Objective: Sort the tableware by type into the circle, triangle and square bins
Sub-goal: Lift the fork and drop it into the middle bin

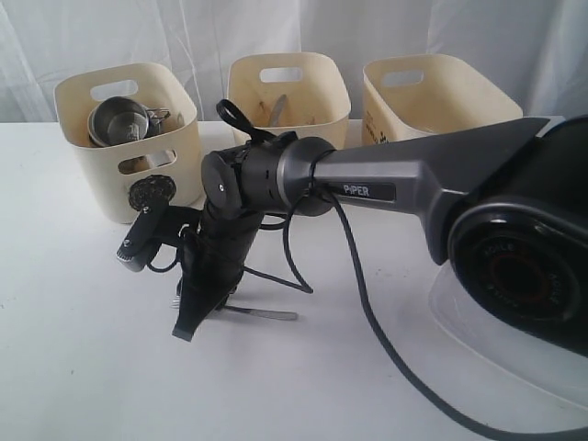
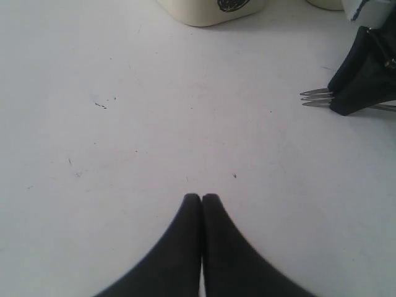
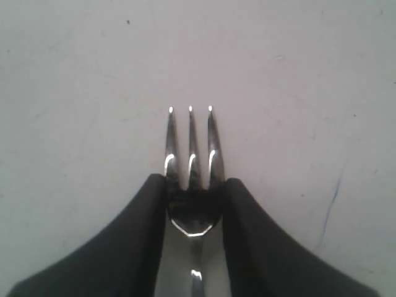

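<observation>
r arm angled down at table (image 3: 74,74), r gripper (image 3: 193,185) narrow, pinching fork (image 3: 190,145) neck, fork lengthwise w/ gripper, tines fwd past fingertips.

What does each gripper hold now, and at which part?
Right gripper pinches the steel fork at the tine base, on the table; left gripper is shut, empty.

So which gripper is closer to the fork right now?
The right. The right gripper is on the fork, one finger against each side of its neck. The left gripper sits shut over the table, apart from it.
</observation>
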